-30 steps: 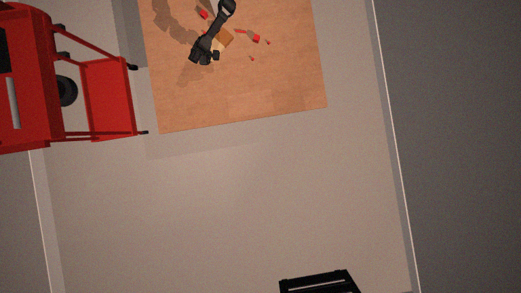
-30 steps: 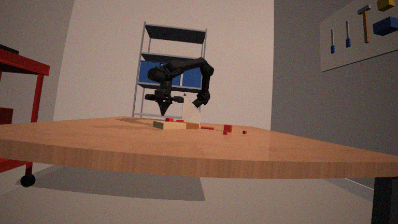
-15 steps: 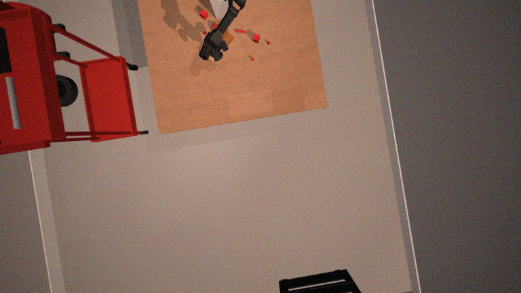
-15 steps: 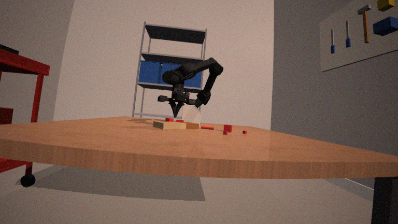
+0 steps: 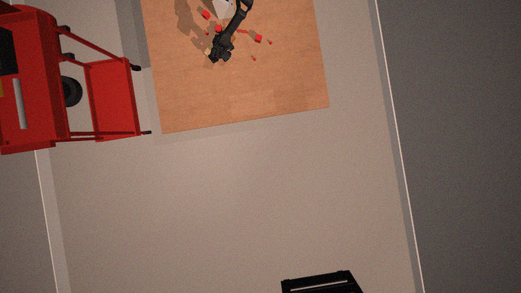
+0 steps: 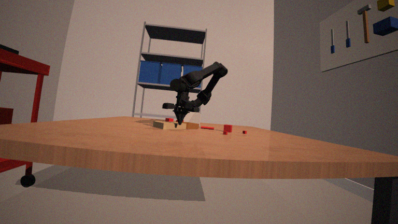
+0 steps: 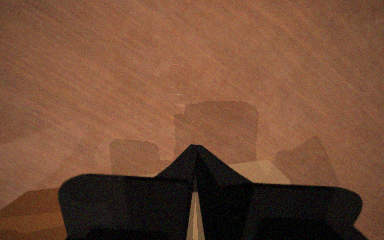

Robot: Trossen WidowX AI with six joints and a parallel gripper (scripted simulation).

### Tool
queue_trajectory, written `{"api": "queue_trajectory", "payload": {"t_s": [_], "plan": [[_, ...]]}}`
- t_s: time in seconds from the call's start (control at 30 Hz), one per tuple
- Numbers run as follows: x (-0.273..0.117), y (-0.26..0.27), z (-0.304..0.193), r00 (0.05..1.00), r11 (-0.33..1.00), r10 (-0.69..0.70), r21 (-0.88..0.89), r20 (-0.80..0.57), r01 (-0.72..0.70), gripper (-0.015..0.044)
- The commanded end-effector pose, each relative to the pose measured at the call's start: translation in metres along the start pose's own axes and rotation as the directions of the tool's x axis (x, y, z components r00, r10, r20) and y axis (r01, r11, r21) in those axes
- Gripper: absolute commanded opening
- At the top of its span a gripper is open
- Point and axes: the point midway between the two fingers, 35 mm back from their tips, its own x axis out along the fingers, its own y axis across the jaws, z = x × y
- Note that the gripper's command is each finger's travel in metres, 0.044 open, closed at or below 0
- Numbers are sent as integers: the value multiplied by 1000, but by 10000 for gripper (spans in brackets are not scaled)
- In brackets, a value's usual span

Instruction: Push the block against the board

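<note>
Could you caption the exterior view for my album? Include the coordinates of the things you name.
Black robot arm, gripper (image 6: pixel 180 124) shut, reaching down by a pale board (image 6: pixel 168 125) on a wooden table (image 6: pixel 205 151).

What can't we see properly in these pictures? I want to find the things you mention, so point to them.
- Top: the black gripper (image 5: pixel 213 59) (image 6: pixel 180 123) (image 7: pixel 195 150) and arm cover most of the pale board (image 5: pixel 207 50) (image 6: pixel 167 125) (image 7: pixel 262 171).
- Exterior: the low angle hides whether the brown block (image 5: pixel 233 38) (image 6: pixel 192 125) (image 7: pixel 35 210) lines up evenly with the board.
- Wrist: the fingers hide much of the board; the picture's edge cuts off the block.
- Top: the tiny red bits (image 5: pixel 270 42) (image 6: pixel 244 131) are too small to name.
</note>
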Motion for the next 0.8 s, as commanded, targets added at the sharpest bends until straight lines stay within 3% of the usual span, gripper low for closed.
{"api": "queue_trajectory", "payload": {"t_s": [0.0, 0.77], "plan": [[21, 4, -8, 1000, 1000, 22, 15, -17, -22, 0], [21, 4, -28, 1000, 1000, 22, 16, -18, -21, 0]]}}
